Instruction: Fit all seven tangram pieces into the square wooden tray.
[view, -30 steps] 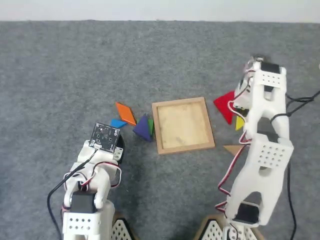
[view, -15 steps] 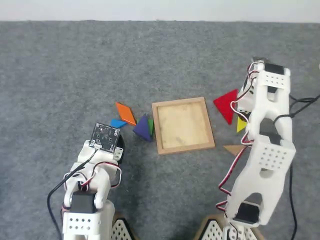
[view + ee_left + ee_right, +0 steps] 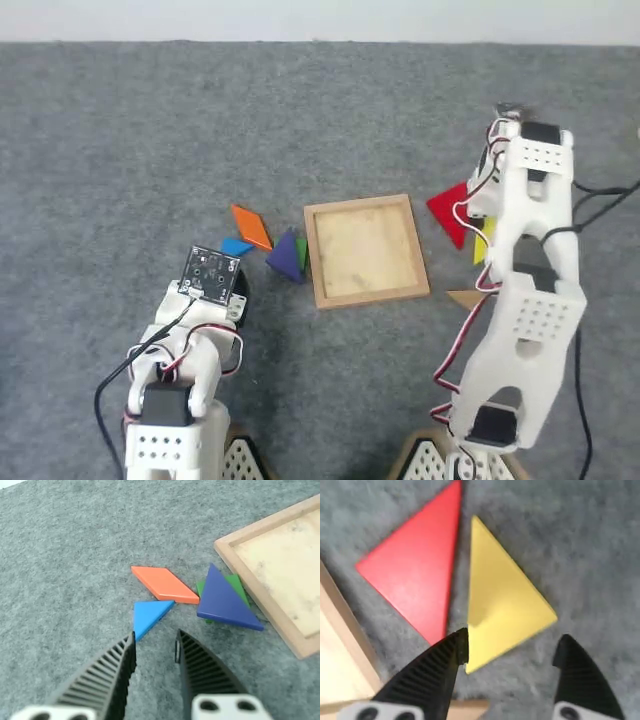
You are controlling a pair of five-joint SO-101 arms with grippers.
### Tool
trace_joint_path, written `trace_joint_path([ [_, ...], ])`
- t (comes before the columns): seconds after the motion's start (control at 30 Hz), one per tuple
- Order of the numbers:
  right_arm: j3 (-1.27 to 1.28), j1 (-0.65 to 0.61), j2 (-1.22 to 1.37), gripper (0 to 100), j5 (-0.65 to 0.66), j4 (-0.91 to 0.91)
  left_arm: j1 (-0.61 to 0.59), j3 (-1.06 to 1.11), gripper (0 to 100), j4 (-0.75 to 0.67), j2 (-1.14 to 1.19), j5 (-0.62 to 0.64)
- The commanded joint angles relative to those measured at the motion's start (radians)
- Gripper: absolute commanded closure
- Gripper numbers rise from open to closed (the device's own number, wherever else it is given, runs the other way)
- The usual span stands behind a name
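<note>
On the left nothing has moved in the last second: the left gripper (image 3: pixel 155 636) hangs low over the grey carpet (image 3: pixel 150 130) with its jaws a little apart and empty, just short of the small blue triangle (image 3: pixel 147 615). Beyond it lie the orange parallelogram (image 3: pixel 164 584) and the dark blue triangle (image 3: pixel 222 602). That triangle rests partly on top of a green piece (image 3: pixel 235 585), right beside the tray (image 3: pixel 362 203). The tray holds none of the seven pieces, so the task looks barely started. To its right, the red triangle (image 3: pixel 415 575) and the yellow triangle (image 3: pixel 502 597) lie nearly edge to edge, and a tan triangle (image 3: pixel 466 298) sits nearer the arm bases. The only change is on this side: the right gripper rises a little, shifts slightly and opens. The right gripper (image 3: pixel 515 640) is spread wide and grips nothing, one fingertip at the seam between red and yellow, the other over carpet past the yellow edge. This looks like lining up on the yellow piece. The red neighbour so close to that fingertip is the likely obstacle, as is the overlap hiding the green piece.
</note>
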Motion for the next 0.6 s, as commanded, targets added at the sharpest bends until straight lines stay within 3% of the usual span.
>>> trace_joint_path([
  [0.0, -0.011, -0.025, -0.01, 67.9, -0.026, -0.053, -0.005, -0.012, 87, 0.005, -0.005, -0.012],
  [0.57, -0.012, -0.005, 0.105, 68.0, 0.009, -0.087, -0.005, -0.012, 87, 0.005, -0.005, -0.012],
])
